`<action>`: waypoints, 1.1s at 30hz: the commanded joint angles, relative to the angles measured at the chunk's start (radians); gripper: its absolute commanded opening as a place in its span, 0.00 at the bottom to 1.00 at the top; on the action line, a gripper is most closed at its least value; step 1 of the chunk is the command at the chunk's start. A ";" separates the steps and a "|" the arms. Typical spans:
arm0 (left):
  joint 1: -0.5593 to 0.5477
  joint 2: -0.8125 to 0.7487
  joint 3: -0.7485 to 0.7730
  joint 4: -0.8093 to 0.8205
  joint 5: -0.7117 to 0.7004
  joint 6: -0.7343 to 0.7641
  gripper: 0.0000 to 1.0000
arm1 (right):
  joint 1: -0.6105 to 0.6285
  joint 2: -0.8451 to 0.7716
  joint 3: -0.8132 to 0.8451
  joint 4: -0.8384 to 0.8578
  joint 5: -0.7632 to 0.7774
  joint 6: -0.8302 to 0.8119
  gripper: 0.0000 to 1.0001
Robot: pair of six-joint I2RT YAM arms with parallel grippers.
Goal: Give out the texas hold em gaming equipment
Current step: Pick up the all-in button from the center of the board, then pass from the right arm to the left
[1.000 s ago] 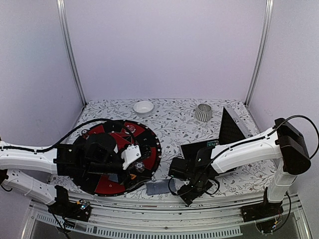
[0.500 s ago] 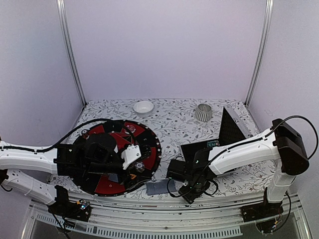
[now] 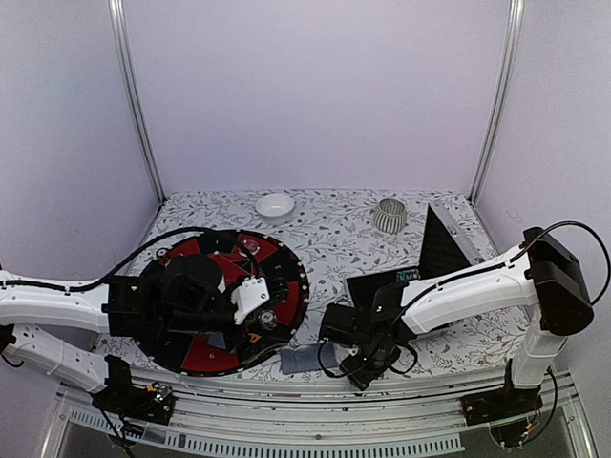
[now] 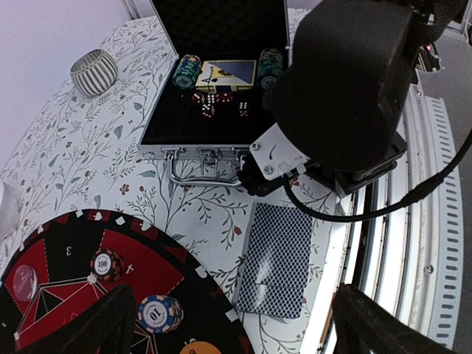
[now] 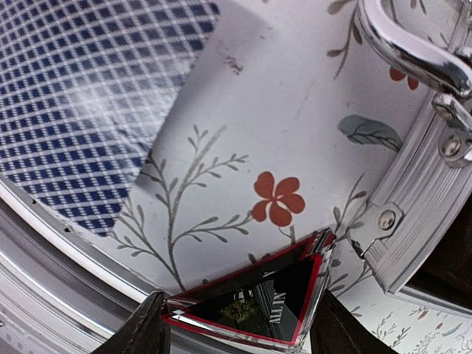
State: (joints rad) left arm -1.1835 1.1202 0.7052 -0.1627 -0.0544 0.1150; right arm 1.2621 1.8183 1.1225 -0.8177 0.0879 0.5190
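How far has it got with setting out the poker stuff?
Done: several chips lie on the round board, and a deck of cards sits on the table beside it. In hand: the right gripper pinches a red triangle marker. Left: chip stacks and dice sit in the open case; the left gripper is open and empty.

You get soft, even overhead light in the top view, with a faint violet cast and only weak shadows on the worktop (image 3: 334,229). Your left wrist view bows straight lines near its edges. In your right wrist view the case handle (image 5: 409,57) glares, the red triangular marker (image 5: 258,299) shows reflections, and the cards (image 5: 81,96) carry a pale sheen.
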 commanded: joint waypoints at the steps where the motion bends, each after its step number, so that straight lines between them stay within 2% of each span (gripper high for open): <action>1: 0.017 -0.048 -0.005 0.014 0.014 -0.009 0.95 | -0.006 -0.076 -0.017 0.067 -0.048 -0.030 0.39; 7: 0.019 -0.103 -0.032 0.064 0.072 0.004 0.94 | -0.030 -0.146 -0.028 0.097 -0.110 -0.071 0.37; 11: 0.020 -0.144 -0.053 0.094 0.146 0.060 0.90 | -0.050 -0.235 -0.029 0.146 -0.212 -0.138 0.35; 17: 0.007 -0.127 0.002 0.111 0.268 0.282 0.74 | -0.073 -0.346 0.022 0.193 -0.409 -0.326 0.33; 21: -0.057 -0.070 0.068 0.111 0.271 0.471 0.67 | -0.082 -0.357 0.075 0.198 -0.524 -0.403 0.33; 25: -0.154 0.015 0.149 0.057 0.203 0.603 0.56 | -0.082 -0.352 0.116 0.205 -0.605 -0.448 0.32; 27: -0.183 0.052 0.195 0.000 0.214 0.628 0.51 | -0.082 -0.349 0.128 0.206 -0.631 -0.459 0.32; 30: -0.188 0.072 0.232 -0.085 0.277 0.634 0.49 | -0.082 -0.347 0.140 0.206 -0.661 -0.475 0.32; 33: -0.187 0.040 0.214 -0.098 0.297 0.646 0.50 | -0.082 -0.350 0.142 0.205 -0.692 -0.484 0.32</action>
State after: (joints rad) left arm -1.3598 1.1889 0.9142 -0.1802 0.1993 0.7044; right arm 1.1835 1.4837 1.2369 -0.6315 -0.5205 0.0772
